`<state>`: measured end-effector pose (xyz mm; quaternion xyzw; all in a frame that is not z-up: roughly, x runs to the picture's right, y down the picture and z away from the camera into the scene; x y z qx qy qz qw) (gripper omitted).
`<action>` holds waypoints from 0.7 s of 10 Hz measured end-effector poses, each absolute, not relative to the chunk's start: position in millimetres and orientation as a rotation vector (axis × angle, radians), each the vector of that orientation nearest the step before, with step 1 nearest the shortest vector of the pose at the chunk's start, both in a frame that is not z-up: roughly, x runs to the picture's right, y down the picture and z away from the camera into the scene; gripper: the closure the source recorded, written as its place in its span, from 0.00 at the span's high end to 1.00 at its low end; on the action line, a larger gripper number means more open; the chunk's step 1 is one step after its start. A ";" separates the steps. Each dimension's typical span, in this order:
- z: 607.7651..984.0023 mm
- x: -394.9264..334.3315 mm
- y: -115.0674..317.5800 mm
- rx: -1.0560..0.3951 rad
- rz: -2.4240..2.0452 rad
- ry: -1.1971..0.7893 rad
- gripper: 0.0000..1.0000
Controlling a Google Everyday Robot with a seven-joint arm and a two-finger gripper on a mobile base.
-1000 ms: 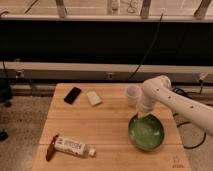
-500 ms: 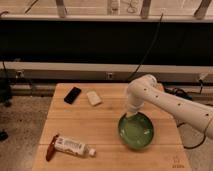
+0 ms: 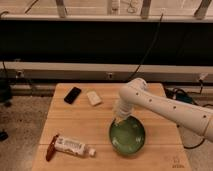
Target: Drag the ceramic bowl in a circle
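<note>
Since a second ago I've seen the bowl (image 3: 127, 136) slide left and toward the near edge of the table (image 3: 75, 122), and the white cup it sat beside is now hidden behind the arm. My gripper (image 3: 120, 119) is down at the bowl's far-left rim. The bowl sits right of centre, well apart from the tube (image 3: 70, 146), phone (image 3: 72, 94) and soap (image 3: 93, 97). I judge I'm partway round the circle. Next I'd curve the pull onward, keeping steady downward contact so the rim doesn't slip free.
</note>
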<state>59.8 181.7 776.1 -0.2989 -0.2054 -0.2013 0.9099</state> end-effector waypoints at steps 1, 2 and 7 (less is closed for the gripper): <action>768.3 59.3 188.2 -0.618 -0.421 -0.433 0.00; 757.0 63.1 199.2 -0.627 -0.417 -0.443 0.00; 746.6 124.8 215.6 -0.652 -0.342 -0.371 0.00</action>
